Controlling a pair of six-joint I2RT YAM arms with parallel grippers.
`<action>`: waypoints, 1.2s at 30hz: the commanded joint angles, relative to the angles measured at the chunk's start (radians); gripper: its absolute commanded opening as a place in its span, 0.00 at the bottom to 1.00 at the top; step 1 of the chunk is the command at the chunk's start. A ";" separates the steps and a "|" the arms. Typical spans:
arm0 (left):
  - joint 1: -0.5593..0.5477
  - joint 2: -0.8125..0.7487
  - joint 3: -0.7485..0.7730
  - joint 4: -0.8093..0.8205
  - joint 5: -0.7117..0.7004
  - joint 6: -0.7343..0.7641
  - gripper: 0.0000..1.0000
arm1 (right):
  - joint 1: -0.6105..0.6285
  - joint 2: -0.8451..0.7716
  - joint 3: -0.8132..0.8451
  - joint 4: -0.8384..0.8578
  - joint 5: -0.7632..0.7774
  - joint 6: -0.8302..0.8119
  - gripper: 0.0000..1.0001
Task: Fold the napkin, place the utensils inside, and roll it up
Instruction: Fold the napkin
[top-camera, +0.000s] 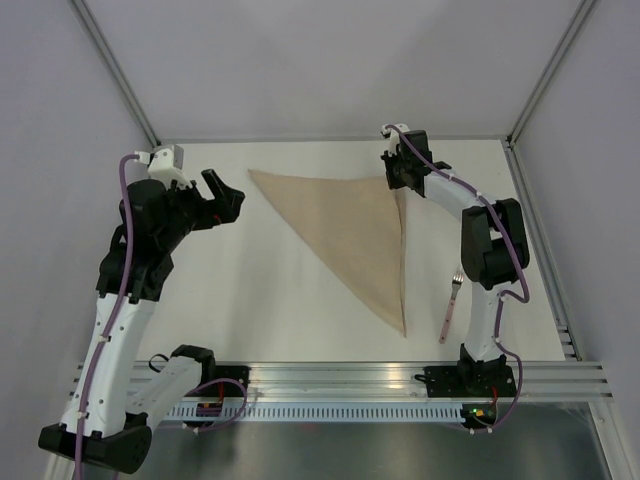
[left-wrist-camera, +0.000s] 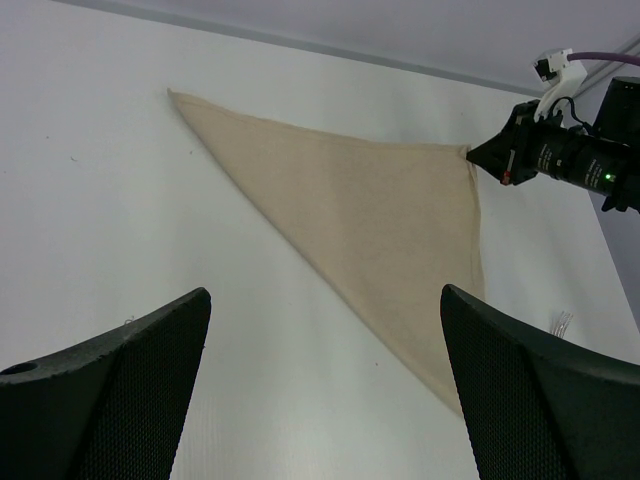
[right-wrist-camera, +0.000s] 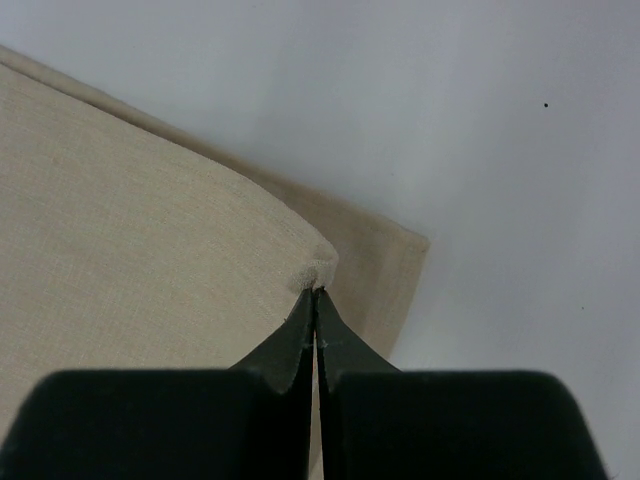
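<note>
The tan napkin (top-camera: 350, 230) lies on the white table folded into a triangle, one point at the far left, one at the far right, one toward the near edge. My right gripper (top-camera: 391, 176) is shut on the upper layer's corner at the far right point of the napkin (right-wrist-camera: 150, 230); the lower layer's corner shows just beyond it. My left gripper (top-camera: 225, 198) is open and empty, held above the table left of the napkin (left-wrist-camera: 360, 210). The fork (top-camera: 450, 306), pink handle and silver tines, lies near the right arm's base, right of the napkin.
The white table (top-camera: 250, 300) is bounded by grey walls with metal frame posts at the back corners. A metal rail runs along the near edge with both arm bases on it. The right arm (left-wrist-camera: 570, 160) shows in the left wrist view at the napkin's far right corner.
</note>
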 joint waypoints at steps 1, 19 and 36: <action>-0.003 0.003 -0.014 0.045 0.014 -0.036 1.00 | -0.010 0.037 0.064 0.002 0.030 -0.011 0.00; -0.003 0.013 -0.207 0.207 0.055 -0.156 1.00 | -0.104 0.136 0.245 -0.162 0.054 -0.017 0.60; -0.046 0.349 -0.463 0.657 -0.006 -0.350 0.92 | -0.237 -0.511 -0.366 -0.504 -0.039 -0.102 0.58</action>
